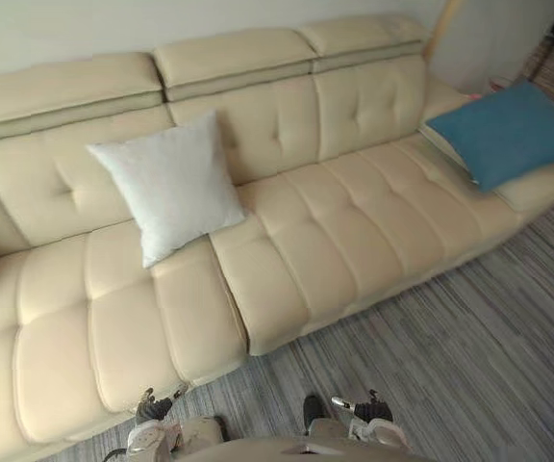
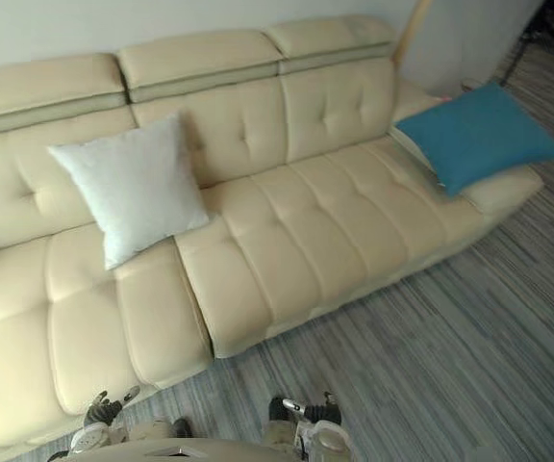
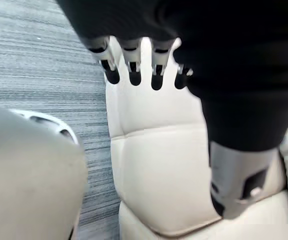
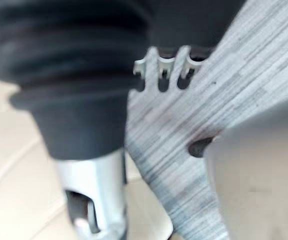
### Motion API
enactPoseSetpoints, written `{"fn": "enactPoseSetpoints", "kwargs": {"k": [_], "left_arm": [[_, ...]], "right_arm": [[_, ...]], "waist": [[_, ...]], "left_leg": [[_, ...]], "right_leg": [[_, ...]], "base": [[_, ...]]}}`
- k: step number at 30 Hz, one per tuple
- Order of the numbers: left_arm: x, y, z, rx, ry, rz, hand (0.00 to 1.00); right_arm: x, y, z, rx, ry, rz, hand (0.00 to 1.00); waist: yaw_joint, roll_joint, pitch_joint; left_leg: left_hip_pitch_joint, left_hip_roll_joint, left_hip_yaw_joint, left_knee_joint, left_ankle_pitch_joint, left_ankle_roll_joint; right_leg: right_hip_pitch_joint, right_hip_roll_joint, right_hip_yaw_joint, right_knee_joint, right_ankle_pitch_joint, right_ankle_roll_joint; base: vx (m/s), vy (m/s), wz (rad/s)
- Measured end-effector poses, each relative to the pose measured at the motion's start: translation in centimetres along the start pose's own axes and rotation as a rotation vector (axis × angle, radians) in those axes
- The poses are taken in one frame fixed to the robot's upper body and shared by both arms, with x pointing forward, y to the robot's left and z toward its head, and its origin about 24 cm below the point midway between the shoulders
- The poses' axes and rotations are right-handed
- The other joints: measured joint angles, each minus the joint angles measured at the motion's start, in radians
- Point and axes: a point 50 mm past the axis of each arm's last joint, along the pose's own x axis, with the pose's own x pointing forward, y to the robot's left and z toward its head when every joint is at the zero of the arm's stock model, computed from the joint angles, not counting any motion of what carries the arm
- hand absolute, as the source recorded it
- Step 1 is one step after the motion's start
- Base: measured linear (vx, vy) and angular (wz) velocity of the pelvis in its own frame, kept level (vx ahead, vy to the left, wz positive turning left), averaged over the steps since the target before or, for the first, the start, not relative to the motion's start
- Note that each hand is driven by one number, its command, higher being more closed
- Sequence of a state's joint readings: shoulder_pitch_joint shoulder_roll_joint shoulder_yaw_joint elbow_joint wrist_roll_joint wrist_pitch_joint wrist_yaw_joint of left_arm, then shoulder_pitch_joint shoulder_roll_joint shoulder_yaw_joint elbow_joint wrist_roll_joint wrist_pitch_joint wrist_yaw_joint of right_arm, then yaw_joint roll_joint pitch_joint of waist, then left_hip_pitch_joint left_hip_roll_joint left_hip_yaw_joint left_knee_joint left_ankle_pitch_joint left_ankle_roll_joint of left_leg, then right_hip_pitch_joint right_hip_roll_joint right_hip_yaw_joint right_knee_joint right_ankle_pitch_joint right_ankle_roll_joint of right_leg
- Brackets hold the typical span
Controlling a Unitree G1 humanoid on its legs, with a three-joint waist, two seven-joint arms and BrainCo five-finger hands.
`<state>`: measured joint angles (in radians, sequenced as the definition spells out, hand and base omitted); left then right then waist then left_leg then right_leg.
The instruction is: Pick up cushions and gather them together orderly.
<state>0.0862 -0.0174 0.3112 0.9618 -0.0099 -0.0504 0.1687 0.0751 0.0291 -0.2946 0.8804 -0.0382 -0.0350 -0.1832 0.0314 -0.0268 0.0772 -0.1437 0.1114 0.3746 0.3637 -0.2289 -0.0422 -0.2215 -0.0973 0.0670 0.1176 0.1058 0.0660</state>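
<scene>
On the cream sofa, white cushion and blue cushion lie well apart. Left hand and right hand hang relaxed, holding nothing. Gathering seems unstarted; next calls for reaching one cushion.

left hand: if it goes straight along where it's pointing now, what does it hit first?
Most likely the sofa: in the left wrist view the left hand aims its straight fingers at the front of the cream seat, with nothing between. Depth is unclear. The white cushion leans farther back.
</scene>
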Motion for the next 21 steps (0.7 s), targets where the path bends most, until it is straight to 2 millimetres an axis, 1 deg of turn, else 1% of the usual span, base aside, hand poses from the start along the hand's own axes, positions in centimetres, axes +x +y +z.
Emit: {"fn": "enactPoseSetpoints", "kwargs": {"k": [1, 2, 3, 4, 5, 6, 7, 8, 9, 10, 11, 12, 13, 14, 15, 16, 17, 18, 19, 20, 21], "left_arm": [[0.0, -0.2, 0.0, 0.006, 0.002, -0.004, 0.0], [0.1, -0.6, 0.3, 0.014, 0.0, -0.015, 0.0], [0.1, -0.9, 0.4, 0.014, -0.002, -0.023, 0.0], [0.1, -1.0, 0.4, 0.017, -0.002, -0.026, 0.0], [0.0, -1.2, 0.4, 0.03, -0.004, -0.036, 0.0], [-0.1, -1.3, 0.1, 0.044, 0.002, -0.042, 0.0], [-0.1, -1.2, 0.1, 0.046, 0.003, -0.041, 0.0], [-0.1, -1.3, -0.1, 0.054, 0.009, -0.043, 0.0], [-0.1, -1.4, -0.2, 0.06, 0.012, -0.046, 0.0], [-0.2, -1.1, -0.6, 0.075, 0.024, -0.045, 0.0], [-0.3, -1.0, -1.1, 0.078, 0.038, -0.042, 0.0], [-0.4, -0.8, -1.3, 0.075, 0.042, -0.037, 0.0], [-0.2, -0.4, -1.0, 0.083, 0.035, -0.027, 0.0], [-0.2, -0.4, -1.1, 0.092, 0.038, -0.03, 0.0], [-0.2, -0.4, -1.1, 0.096, 0.042, -0.032, 0.0], [-0.2, -0.4, -0.9, 0.093, 0.033, -0.031, 0.0], [-0.1, -0.5, -0.7, 0.09, 0.021, -0.031, 0.0], [-0.1, -0.5, -0.1, 0.082, -0.002, -0.029, 0.0], [-0.1, -0.5, 0.0, 0.083, -0.007, -0.03, 0.0], [-0.1, -0.6, 0.2, 0.084, -0.017, -0.034, 0.0], [-0.1, -0.8, 0.6, 0.076, -0.04, -0.037, 0.0]], "right_arm": [[0.1, 0.1, 0.3, 0.003, -0.007, 0.003, 0.0], [0.2, 0.4, 0.8, 0.005, -0.019, 0.008, 0.0], [0.3, 0.3, 1.1, 0.007, -0.027, 0.007, 0.0], [0.4, 0.3, 1.3, 0.006, -0.029, 0.004, 0.0], [0.5, 0.0, 1.3, 0.001, -0.021, -0.002, 0.0], [0.5, -0.6, 1.0, -0.002, -0.011, -0.018, 0.0], [0.6, -0.8, 1.1, -0.003, -0.012, -0.023, 0.0], [0.7, -1.3, 1.0, -0.007, -0.004, -0.036, 0.0], [0.8, -1.4, 1.1, -0.012, -0.001, -0.036, 0.0], [1.0, -1.7, 0.9, -0.024, 0.022, -0.044, 0.0], [1.1, -2.1, 1.0, -0.032, 0.026, -0.051, 0.0], [1.3, -2.3, 1.4, -0.034, 0.017, -0.057, 0.0], [1.2, -2.6, 0.8, -0.038, 0.037, -0.064, 0.0], [1.3, -2.7, 0.9, -0.044, 0.038, -0.065, 0.0], [1.3, -2.7, 1.0, -0.045, 0.034, -0.065, 0.0], [1.3, -2.6, 1.0, -0.041, 0.036, -0.067, 0.0], [1.2, -2.7, 0.8, -0.034, 0.042, -0.075, 0.0], [1.2, -2.7, 0.8, -0.032, 0.041, -0.08, 0.0], [1.2, -2.7, 0.9, -0.028, 0.038, -0.08, 0.0], [1.2, -2.8, 0.7, -0.017, 0.048, -0.085, 0.0], [1.1, -2.8, 0.2, -0.015, 0.065, -0.086, 0.0]], "waist": [[0.0, 0.001, 0.002], [0.0, 0.012, 0.007], [-0.001, 0.033, 0.02], [-0.002, 0.031, 0.02], [-0.001, 0.031, 0.021], [-0.008, 0.039, 0.026], [-0.012, 0.043, 0.028], [-0.022, 0.061, 0.03], [-0.023, 0.06, 0.032], [-0.002, 0.073, 0.02], [0.008, 0.099, 0.008], [-0.015, 0.073, 0.012], [-0.009, 0.072, 0.026], [-0.005, 0.081, 0.03], [-0.003, 0.115, 0.027], [-0.003, 0.11, 0.036], [0.002, 0.108, 0.043], [0.012, 0.111, 0.059], [0.013, 0.108, 0.062], [0.02, 0.106, 0.064], [0.033, 0.104, 0.064]], "left_leg": [[0.007, 0.008, 0.024, 0.0, 0.004, 0.012], [0.017, 0.026, 0.071, -0.011, 0.017, 0.033], [0.043, 0.049, 0.135, -0.036, 0.02, 0.041], [0.059, 0.049, 0.162, -0.044, 0.02, 0.041], [0.097, 0.05, 0.214, -0.058, 0.021, 0.039], [0.146, 0.053, 0.267, -0.053, 0.018, 0.028], [0.162, 0.047, 0.271, -0.058, 0.016, 0.016], [0.191, 0.045, 0.262, -0.102, 0.023, -0.009], [0.201, 0.04, 0.266, -0.128, 0.028, -0.022], [0.223, 0.01, 0.253, -0.224, 0.01, -0.031], [0.222, 0.019, 0.254, -0.248, 0.001, -0.028], [0.214, 0.028, 0.265, -0.169, -0.03, -0.052], [0.212, 0.072, 0.273, -0.052, -0.051, -0.097], [0.195, 0.115, 0.264, 0.019, -0.075, -0.091], [0.125, 0.215, 0.196, 0.257, -0.076, -0.043], [0.093, 0.242, 0.16, 0.361, -0.072, -0.004], [0.045, 0.262, 0.1, 0.496, -0.089, 0.03], [-0.013, 0.238, 0.012, 0.605, -0.112, 0.013], [-0.035, 0.215, -0.019, 0.616, -0.117, 0.007], [-0.077, 0.169, -0.076, 0.607, -0.123, 0.006], [-0.148, 0.115, -0.135, 0.551, -0.125, 0.009]], "right_leg": [[-0.01, 0.008, -0.015, -0.004, 0.02, -0.005], [-0.035, 0.025, -0.102, -0.023, 0.068, -0.047], [-0.043, 0.011, -0.26, 0.004, 0.019, -0.106], [-0.049, -0.005, -0.351, 0.057, -0.033, -0.13], [-0.049, -0.041, -0.507, 0.138, -0.113, -0.148], [-0.024, -0.088, -0.657, 0.195, -0.171, -0.169], [-0.018, -0.086, -0.678, 0.203, -0.181, -0.174], [-0.018, -0.063, -0.677, 0.206, -0.22, -0.173], [-0.023, -0.061, -0.68, 0.213, -0.246, -0.157], [-0.046, -0.059, -0.683, 0.233, -0.303, -0.085], [-0.049, -0.058, -0.679, 0.259, -0.324, -0.077], [-0.088, -0.107, -0.626, 0.415, -0.392, -0.138], [-0.066, -0.105, -0.592, 0.428, -0.38, -0.086], [-0.056, -0.066, -0.562, 0.41, -0.382, -0.088], [-0.031, 0.002, -0.524, 0.378, -0.383, -0.116], [-0.018, 0.021, -0.503, 0.373, -0.385, -0.131], [-0.001, 0.05, -0.457, 0.365, -0.394, -0.151], [0.042, 0.074, -0.403, 0.348, -0.4, -0.161], [0.054, 0.08, -0.38, 0.343, -0.402, -0.161], [0.079, 0.091, -0.336, 0.324, -0.407, -0.159], [0.108, 0.103, -0.278, 0.296, -0.406, -0.159]], "base": [[0.04, -0.031, -1.5], [0.03, -0.069, -1.57], [0.02, -0.09, -1.52], [0.01, -0.093, -1.27], [0.02, -0.115, -1.3], [0.05, -0.108, -1.24], [0.06, -0.151, -1.12], [0.06, -0.126, -0.67], [0.04, -0.189, -1.21], [-0.01, -0.16, -1.15], [0.03, -0.208, -1.33], [0.15, -0.231, -0.97], [0.21, -0.225, -0.97], [0.24, -0.229, -1.25], [0.18, -0.158, -1.15], [0.24, -0.181, -1.36], [0.33, -0.117, -1.46], [0.28, -0.081, -1.44], [0.3, -0.017, -1.38], [0.31, 0.053, -1.28], [0.37, 0.077, -1.28]]}}
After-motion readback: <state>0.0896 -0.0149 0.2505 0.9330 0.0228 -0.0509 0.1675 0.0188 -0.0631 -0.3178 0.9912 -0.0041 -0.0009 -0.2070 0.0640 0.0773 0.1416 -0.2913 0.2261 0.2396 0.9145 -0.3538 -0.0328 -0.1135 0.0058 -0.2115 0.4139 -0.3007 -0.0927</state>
